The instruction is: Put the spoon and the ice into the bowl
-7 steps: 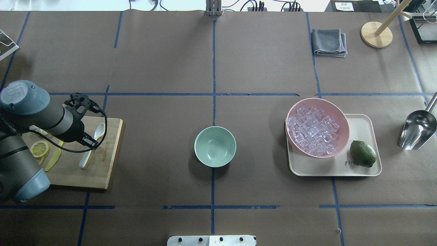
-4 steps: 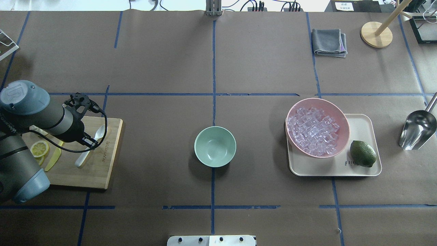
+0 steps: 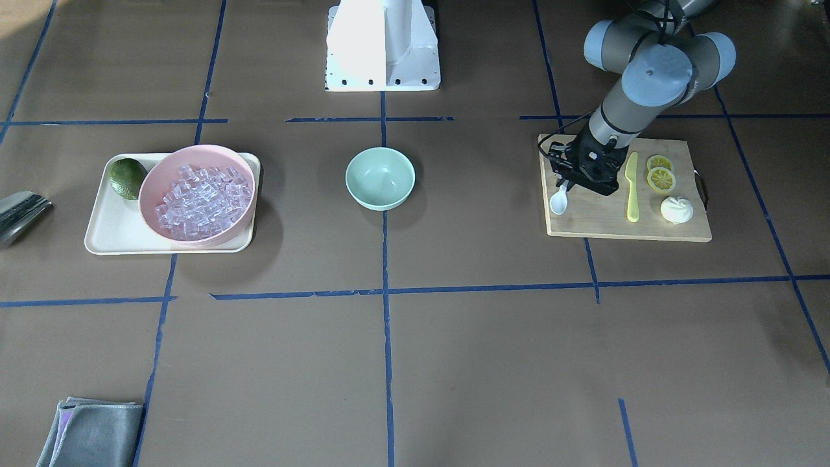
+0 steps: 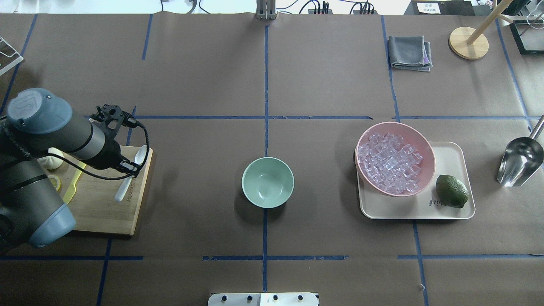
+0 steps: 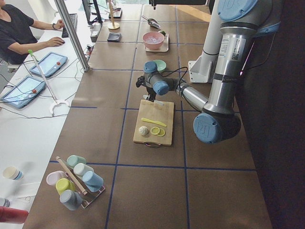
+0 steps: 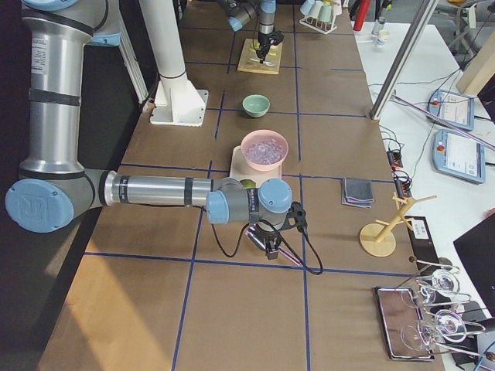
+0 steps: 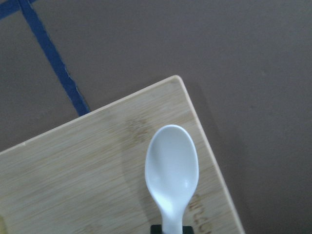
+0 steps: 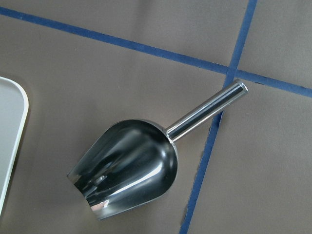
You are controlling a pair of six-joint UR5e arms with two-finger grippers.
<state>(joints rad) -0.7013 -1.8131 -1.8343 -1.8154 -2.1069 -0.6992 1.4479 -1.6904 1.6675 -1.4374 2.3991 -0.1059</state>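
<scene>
Step in hand: spoon (image 7: 171, 168) transfer; left end effector (image 4: 129, 170) clamped on its handle, head jutting ahead, above cutting board (image 4: 102, 212), well left of bowl (image 4: 267, 182). Next: carry across, release over bowl. Farther, ice (image 4: 389, 162) in pink bowl (image 4: 425, 144), well right of bowl; right end effector (image 6: 271, 249) beyond, state cannot tell.

From behind the robot we see the board (image 4: 102, 212) at far left, w/ knife (image 3: 631, 194) & lemon slices (image 3: 661, 179) on it; the spoon (image 4: 140, 154) hangs over its right edge in the left gripper (image 4: 128, 170). The bowl (image 4: 267, 182) sits mid-table. To its right, a tray (image 4: 450, 155) carries a 2nd bowl (image 4: 428, 153) w/ ice (image 4: 389, 161) inside, lime (image 4: 451, 191) beside it. The scoop (image 4: 519, 161) lies right of the tray; cloth (image 4: 409, 52) farther back.
</scene>
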